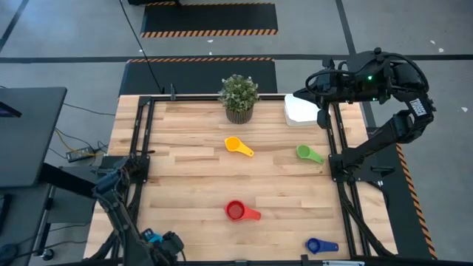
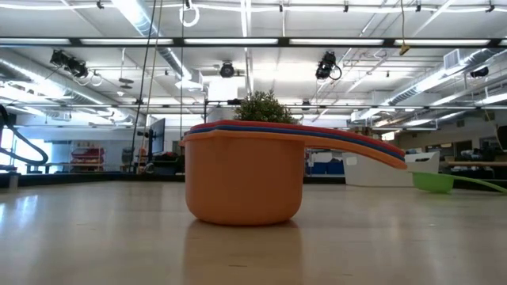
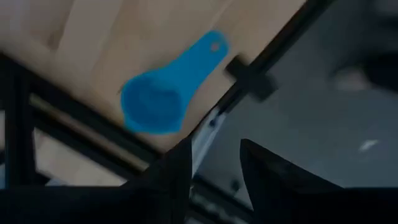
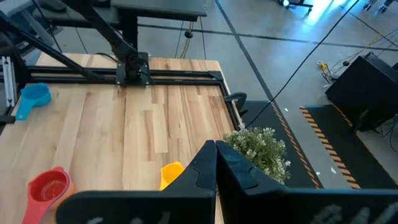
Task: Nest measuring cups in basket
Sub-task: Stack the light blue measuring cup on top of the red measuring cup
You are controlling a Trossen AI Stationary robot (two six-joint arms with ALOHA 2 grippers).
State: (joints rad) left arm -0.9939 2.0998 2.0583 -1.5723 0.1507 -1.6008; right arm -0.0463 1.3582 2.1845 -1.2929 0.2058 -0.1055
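Light-blue cup point(image 3: 163, 93) just beyond left pincer point(image 3: 214, 163)

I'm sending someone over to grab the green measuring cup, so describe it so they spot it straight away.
Start at the potted plant on the table's far edge, with the white basket beside it. Just nearer than the basket, by the right arm's side rail, lies the green cup. It is the only green scoop; its nearest neighbour is yellow.
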